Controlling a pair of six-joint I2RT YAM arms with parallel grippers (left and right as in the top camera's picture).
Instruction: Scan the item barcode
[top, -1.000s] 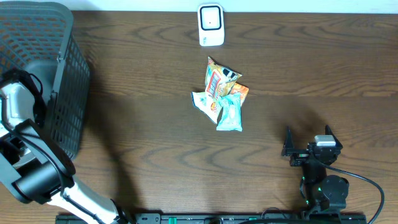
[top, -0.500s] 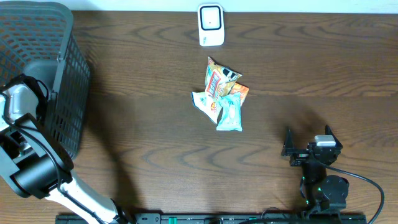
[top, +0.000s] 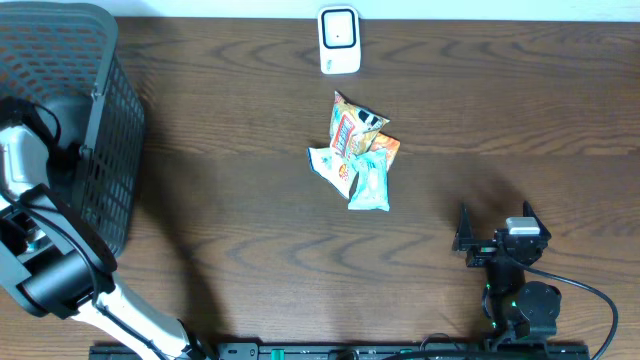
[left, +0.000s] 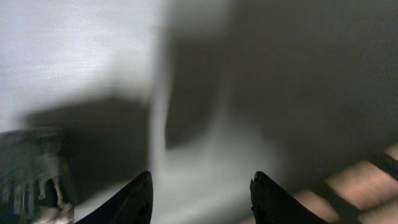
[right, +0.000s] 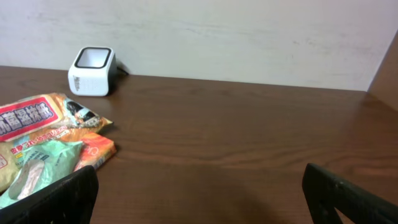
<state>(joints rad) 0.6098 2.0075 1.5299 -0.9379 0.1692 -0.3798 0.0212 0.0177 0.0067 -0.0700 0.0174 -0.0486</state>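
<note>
Snack packet pile (top: 355, 150), long axis toward scanner (top: 339, 40); R hand (top: 496, 214) spread wide, empty; L hand (left: 202, 190) grip unclear, blurred.

Plenty of open dark wooden desk (top: 520, 100) across the right side and lower middle. Obstacles: tall dark grey mesh basket (top: 110, 150) at upper left, heap of colourful snack packets (top: 358, 150) dead centre, small white boxy scanner (top: 339, 40) top middle.
</note>
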